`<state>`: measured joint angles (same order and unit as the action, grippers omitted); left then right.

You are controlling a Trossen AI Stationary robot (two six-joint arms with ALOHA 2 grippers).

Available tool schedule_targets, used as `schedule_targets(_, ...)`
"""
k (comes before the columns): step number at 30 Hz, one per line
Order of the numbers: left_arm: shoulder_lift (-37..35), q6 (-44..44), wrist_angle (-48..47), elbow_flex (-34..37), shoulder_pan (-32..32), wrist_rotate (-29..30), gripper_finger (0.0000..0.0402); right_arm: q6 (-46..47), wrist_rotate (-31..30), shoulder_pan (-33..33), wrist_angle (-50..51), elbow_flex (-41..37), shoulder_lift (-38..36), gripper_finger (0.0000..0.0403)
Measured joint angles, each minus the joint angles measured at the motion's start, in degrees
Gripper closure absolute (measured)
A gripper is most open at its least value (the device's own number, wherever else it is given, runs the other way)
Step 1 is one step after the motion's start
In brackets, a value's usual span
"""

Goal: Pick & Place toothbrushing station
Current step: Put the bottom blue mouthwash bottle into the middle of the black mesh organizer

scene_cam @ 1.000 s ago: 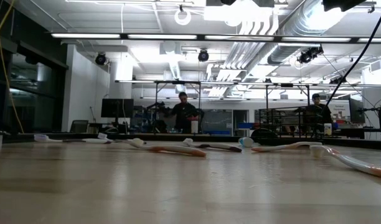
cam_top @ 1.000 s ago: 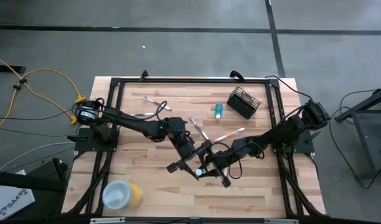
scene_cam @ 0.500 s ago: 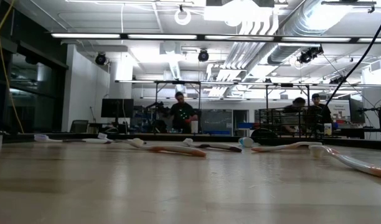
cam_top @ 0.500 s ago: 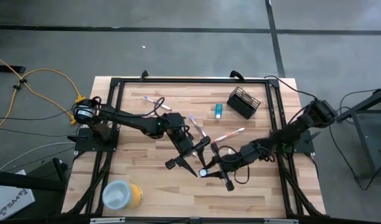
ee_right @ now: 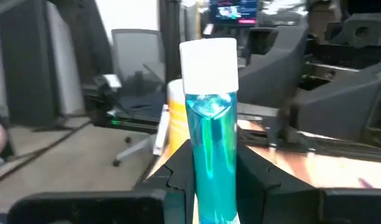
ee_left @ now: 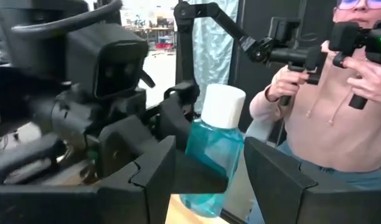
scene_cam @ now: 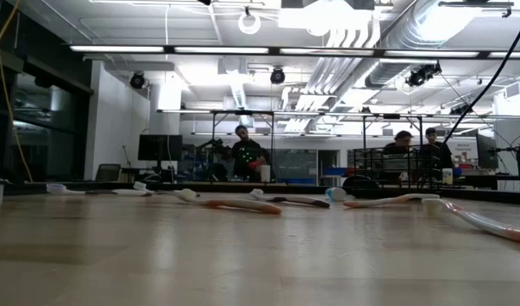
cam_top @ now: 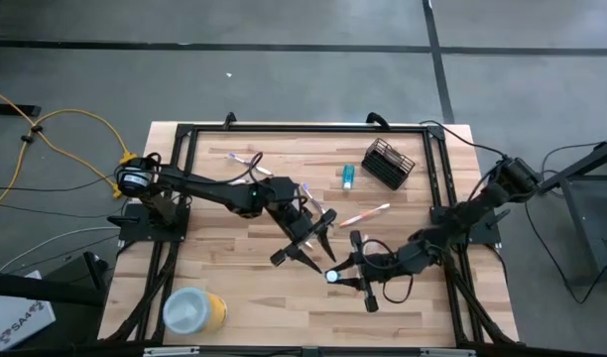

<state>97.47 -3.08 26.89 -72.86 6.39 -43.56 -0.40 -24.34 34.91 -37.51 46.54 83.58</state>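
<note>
left gripper [cam_top: 305, 241]: jaws wide, holding nothing, has pulled back from the tube toward the bench middle
right gripper [cam_top: 345, 276]: jaws narrow, clamped on the blue tube [ee_right: 210, 149], drawn to the right
meaning: handover looks done; tube goes to the mesh holder [cam_top: 387, 163] by the far right corner
toothbrushes [cam_top: 363, 214]: mid-bench
hidden: tube mostly covered from above

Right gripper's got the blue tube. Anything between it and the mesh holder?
Partly: a toothbrush lies on the table between the right gripper holding the blue tube and the mesh holder. The open left gripper sits beside, off that line.
</note>
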Motion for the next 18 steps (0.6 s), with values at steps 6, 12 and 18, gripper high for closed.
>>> schedule_targets(6,0.00,0.11,0.11,0.00,0.02,1.19,0.0218,-2.73,-7.98,2.28,-0.51,0.02,-2.00,0.0336)
schedule_targets(12,0.00,0.09,-0.08,0.00,0.01,4.78,0.0218,-2.87,-11.39,2.35,-0.88,0.02,-2.19,0.0336)
schedule_targets(18,0.00,-0.36,-1.59,-0.02,0.09,6.76,0.0218,-4.75,-12.72,2.37,-3.52,0.02,-2.17,0.0336)
